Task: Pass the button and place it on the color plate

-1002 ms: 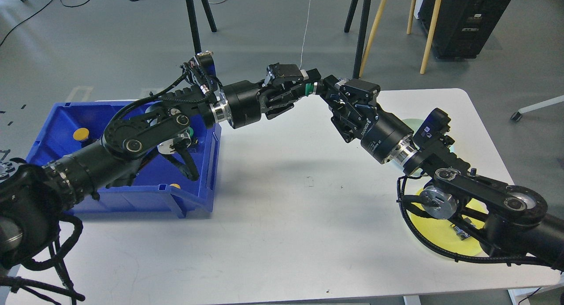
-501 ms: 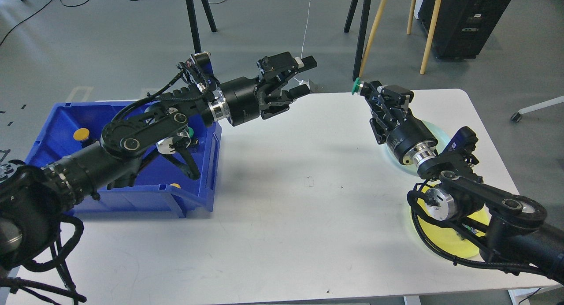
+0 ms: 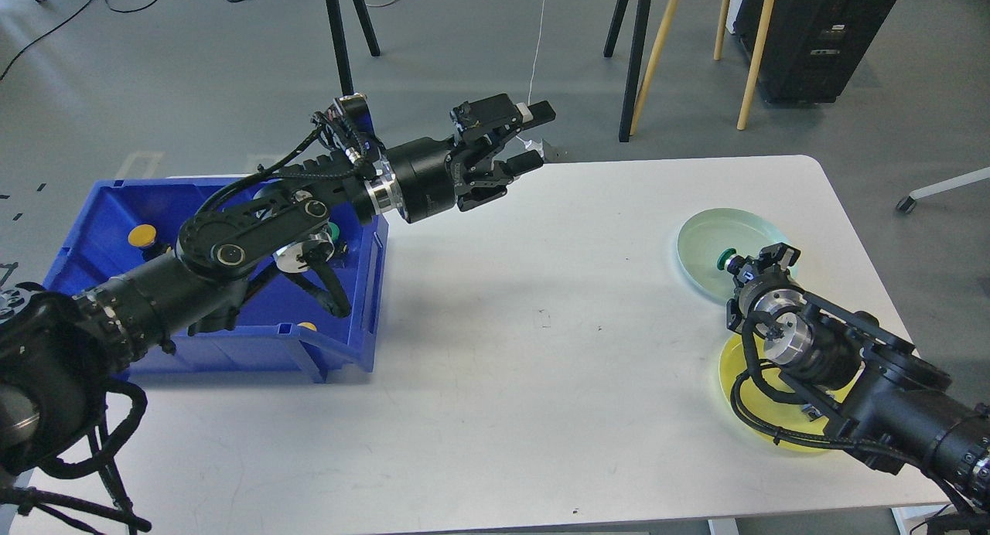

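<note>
My right gripper [image 3: 736, 266] is low over the pale green plate [image 3: 708, 237] at the table's right side. It is shut on a small green button [image 3: 725, 259], which sits at its tip just above or on the plate's near right part. My left gripper [image 3: 532, 138] is open and empty, held in the air over the table's far edge, right of the blue bin [image 3: 93, 210]. A yellow plate [image 3: 762, 423] lies nearer on the right, partly hidden under my right arm.
The blue bin at the left holds a yellow button [image 3: 143, 234], another yellow one [image 3: 307, 326] by its front wall, and a green one [image 3: 335, 230] behind my left arm. Tripod and wooden legs stand beyond the far edge.
The green button went from my left gripper to my right one. My right arm then swung right and down to the pale green plate. My left gripper opened and drew back slightly.
</note>
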